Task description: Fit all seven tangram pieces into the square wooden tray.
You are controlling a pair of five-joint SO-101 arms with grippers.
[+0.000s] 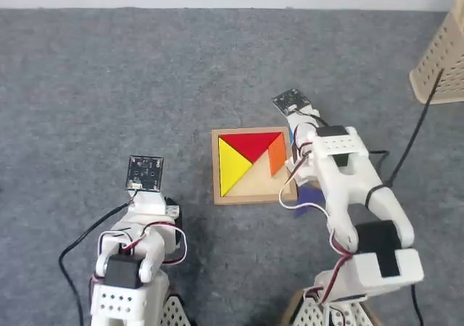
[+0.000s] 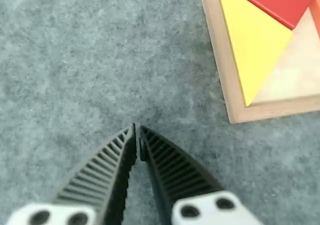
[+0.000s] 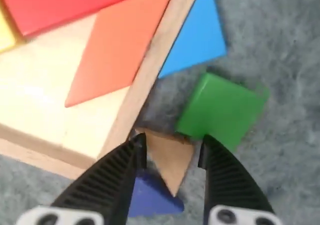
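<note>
Just outside the rim of the square wooden tray (image 3: 150,75), the tan triangle (image 3: 171,157) is straddled by the spread right gripper (image 3: 170,147), and the green square (image 3: 220,110) and dark blue piece (image 3: 150,197) crowded there could be snagged or shoved when the jaws are closed.

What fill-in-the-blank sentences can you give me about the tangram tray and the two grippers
The wooden tray holds ___ pieces: the red triangle, yellow triangle and orange piece.
The square piece outside the tray is ___.
The left gripper is ___ above the carpet.
The right gripper is ___ over the tan triangle.
Missing words: three; green; shut; open.
</note>
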